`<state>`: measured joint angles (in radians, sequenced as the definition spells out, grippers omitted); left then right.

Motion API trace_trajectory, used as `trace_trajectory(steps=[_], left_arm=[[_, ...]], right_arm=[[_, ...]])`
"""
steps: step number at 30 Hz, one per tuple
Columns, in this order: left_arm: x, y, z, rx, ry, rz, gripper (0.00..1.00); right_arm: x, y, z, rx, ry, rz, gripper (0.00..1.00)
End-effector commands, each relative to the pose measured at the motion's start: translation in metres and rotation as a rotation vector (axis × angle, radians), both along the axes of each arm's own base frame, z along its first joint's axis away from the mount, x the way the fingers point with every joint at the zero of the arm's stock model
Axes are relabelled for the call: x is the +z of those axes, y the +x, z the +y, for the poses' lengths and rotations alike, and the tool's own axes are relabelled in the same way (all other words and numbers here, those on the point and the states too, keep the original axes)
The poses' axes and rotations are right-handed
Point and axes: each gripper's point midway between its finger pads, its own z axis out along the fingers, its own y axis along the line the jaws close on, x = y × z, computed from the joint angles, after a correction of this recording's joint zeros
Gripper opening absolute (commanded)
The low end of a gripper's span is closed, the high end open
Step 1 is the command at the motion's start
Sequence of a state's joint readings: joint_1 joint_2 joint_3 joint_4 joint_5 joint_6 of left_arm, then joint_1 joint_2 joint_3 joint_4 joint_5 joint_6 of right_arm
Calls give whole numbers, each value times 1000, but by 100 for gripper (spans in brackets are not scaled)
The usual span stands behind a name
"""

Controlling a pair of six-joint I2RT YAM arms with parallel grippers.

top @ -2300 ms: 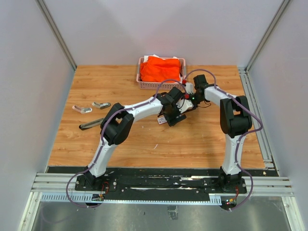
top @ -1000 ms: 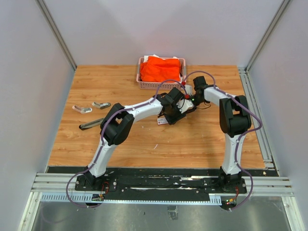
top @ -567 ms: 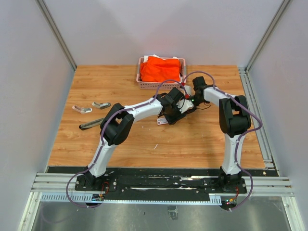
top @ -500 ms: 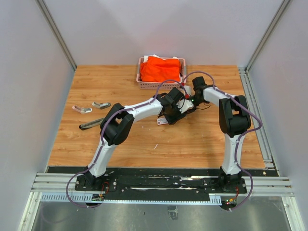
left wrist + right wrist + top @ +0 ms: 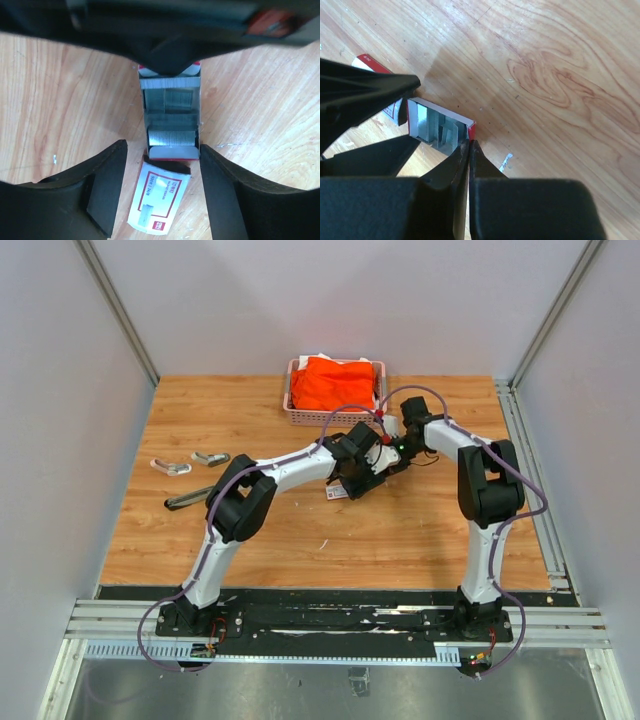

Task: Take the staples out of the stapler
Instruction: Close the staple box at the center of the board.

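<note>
Near the table's middle, we see the left gripper with its fingers apart, straddling a small open box. The right gripper, fingers pressed together, meets the box's red corner. The staples lie in silvery strips inside that box. A white, red-labelled sleeve lies just beside it.

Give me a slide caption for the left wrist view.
Left gripper straddles an open box of staple strips on the wooden table.

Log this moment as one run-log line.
left gripper: open, straddling staple box tray | right gripper: shut, tips at tray corner | staples: strips lying in tray
</note>
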<state>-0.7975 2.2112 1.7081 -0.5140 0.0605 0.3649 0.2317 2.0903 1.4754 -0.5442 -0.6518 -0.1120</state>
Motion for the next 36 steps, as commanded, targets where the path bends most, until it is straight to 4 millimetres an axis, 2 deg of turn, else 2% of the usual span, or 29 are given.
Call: trace_trajectory(steps=[1, 6, 8, 14, 18, 21, 29, 36], left_arm=[[27, 10, 14, 33, -3, -43, 65], [54, 16, 24, 48, -40, -77, 67], [60, 17, 29, 55, -53, -87, 68], [62, 12, 38, 60, -63, -81, 77], [63, 10, 40, 60, -71, -78, 79], [63, 10, 40, 61, -73, -75, 79], [57, 6, 41, 54, -69, -58, 80], [50, 4, 42, 51, -59, -45, 81]], right_arm=[[32, 5, -2, 31, -28, -105, 1], [35, 6, -5, 36, -43, -132, 1], [47, 9, -6, 31, -47, -173, 1], [54, 18, -21, 17, -163, -255, 1], [56, 18, -25, 27, -216, -287, 1], [49, 18, -26, 29, -229, -277, 1], [10, 11, -25, 29, -236, -169, 3], [-2, 10, -27, 32, -256, -147, 4]])
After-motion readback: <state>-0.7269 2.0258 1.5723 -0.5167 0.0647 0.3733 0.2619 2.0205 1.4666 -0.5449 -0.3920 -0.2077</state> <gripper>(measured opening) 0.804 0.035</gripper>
